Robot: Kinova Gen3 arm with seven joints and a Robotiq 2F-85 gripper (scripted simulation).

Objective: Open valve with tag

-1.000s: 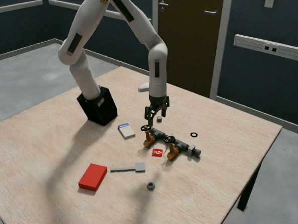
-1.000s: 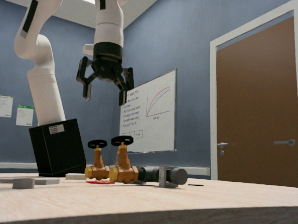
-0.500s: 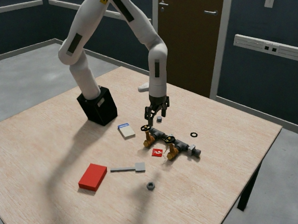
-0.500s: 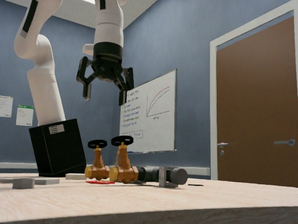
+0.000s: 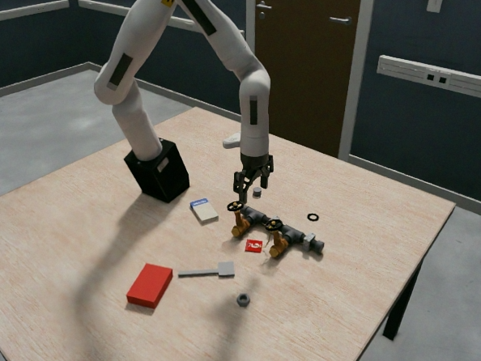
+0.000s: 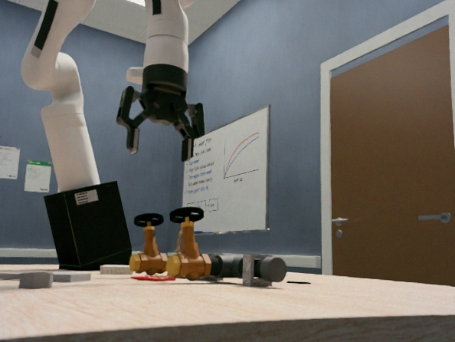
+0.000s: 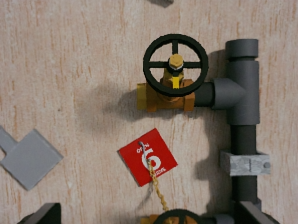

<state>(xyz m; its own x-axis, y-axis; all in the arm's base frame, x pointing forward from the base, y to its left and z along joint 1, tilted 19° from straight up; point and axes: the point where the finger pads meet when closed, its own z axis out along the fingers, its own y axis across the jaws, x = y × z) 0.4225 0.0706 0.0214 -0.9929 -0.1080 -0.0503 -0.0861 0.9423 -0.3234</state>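
Observation:
Two brass valves with black handwheels sit on a grey pipe point(image 5: 283, 228). A red tag point(image 5: 253, 245) lies on the table between them. In the wrist view the tag point(image 7: 147, 156) reads 6, and its chain runs down to the valve at the bottom edge point(image 7: 175, 218). That is the right-hand valve point(image 5: 274, 235) in the top view and the nearer valve point(image 6: 188, 245) in the exterior view. The untagged valve point(image 5: 236, 218) shows fully in the wrist view point(image 7: 174, 75). My gripper point(image 5: 252, 190) point(image 6: 159, 149) is open and empty, and hangs well above the valves.
A white and blue box point(image 5: 204, 210), a small grey cylinder point(image 5: 257, 191) and a black ring point(image 5: 311, 219) lie around the pipe. A grey flat tool point(image 5: 208, 270), a red block point(image 5: 150, 284) and a grey nut point(image 5: 243, 297) lie nearer the front. The black arm base point(image 5: 157, 170) stands at the left.

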